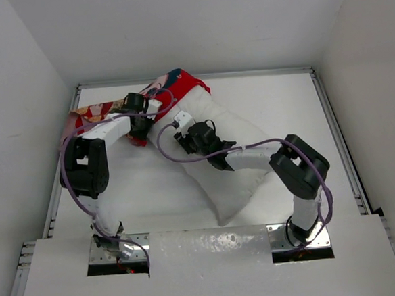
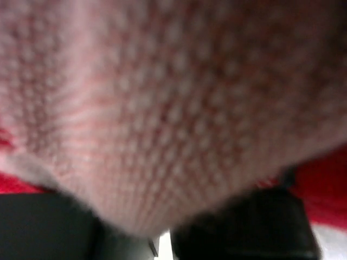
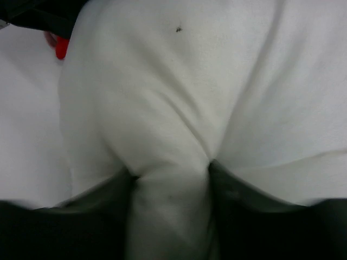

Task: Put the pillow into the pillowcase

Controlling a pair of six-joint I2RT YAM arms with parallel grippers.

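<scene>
The right claw (image 3: 171,211) is closing on a pinched ridge of the pillow (image 3: 179,81), which bulges beyond its fingers. It looks soft, light and squashy, so a deep fold is the sound hold. Farther off, the left claw (image 2: 162,244) seems closed on the limp pillowcase (image 2: 173,108), though blur hides the pinch. Only the top view shows all of both: the pillow lies almost wholly outside, its far end touching the cover beside the left claw.
</scene>
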